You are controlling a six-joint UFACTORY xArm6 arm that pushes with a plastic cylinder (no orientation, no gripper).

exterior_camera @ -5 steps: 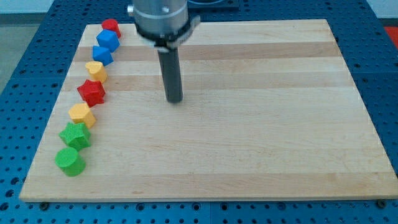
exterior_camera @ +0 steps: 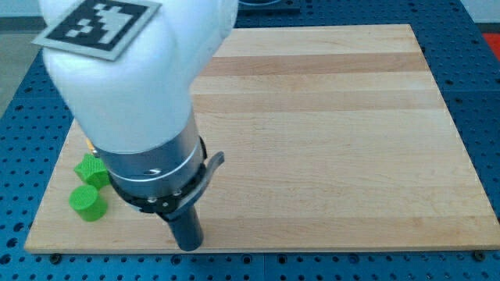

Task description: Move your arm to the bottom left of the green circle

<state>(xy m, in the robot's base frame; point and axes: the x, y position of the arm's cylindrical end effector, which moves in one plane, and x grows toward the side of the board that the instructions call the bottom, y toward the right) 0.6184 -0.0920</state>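
Observation:
The green circle (exterior_camera: 87,202) lies near the board's bottom left corner. My tip (exterior_camera: 188,245) rests on the board near its bottom edge, to the right of the green circle and a little lower, well apart from it. A second green block (exterior_camera: 91,170) with ridged sides sits just above the circle, partly behind the arm. The arm's large white and grey body (exterior_camera: 133,86) fills the view's upper left and hides the other blocks along the left edge.
The wooden board (exterior_camera: 328,140) lies on a blue perforated table (exterior_camera: 484,94). The board's bottom edge runs just below my tip. A black-and-white marker tag (exterior_camera: 98,23) shows on the arm's top.
The arm has swung from the board's upper middle down to the bottom left, and my tip is now near the bottom edge. The arm's body now covers the red, blue and yellow blocks.

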